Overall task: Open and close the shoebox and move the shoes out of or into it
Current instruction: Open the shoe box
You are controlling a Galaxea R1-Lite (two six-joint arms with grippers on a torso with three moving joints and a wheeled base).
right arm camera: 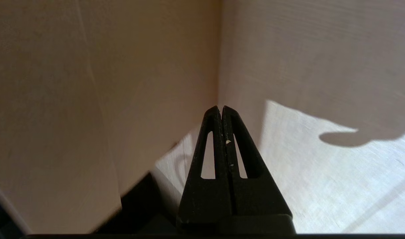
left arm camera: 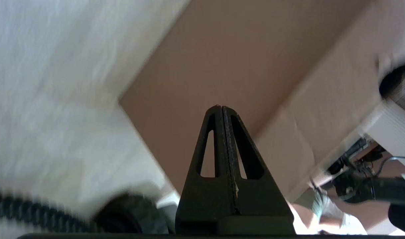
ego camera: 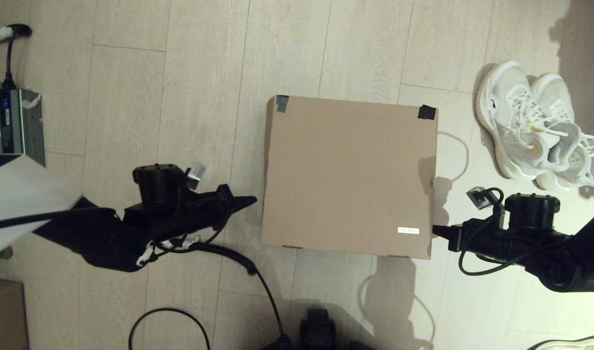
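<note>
Arms: matte black, bulky; round black housings on the wrists
Left gripper [ego camera: 252, 199]: black tapered fingers with long triangular cutouts
Right gripper [ego camera: 435, 230]: same black wedge shape
Cables: black, looped; coiled along left arm

Lab-like room: pale plank floor [ego camera: 204, 97], loose cables [ego camera: 258, 282], power unit [ego camera: 12, 121].

Shoebox [ego camera: 348, 177] lid down, inside hidden. Pale shoe [ego camera: 571, 343] cut off at head view's bottom edge; small carton [ego camera: 4, 313] cut at corner. Label [ego camera: 408, 230] text too small to read. Floor [left arm camera: 49, 99] blurred in left wrist view.
</note>
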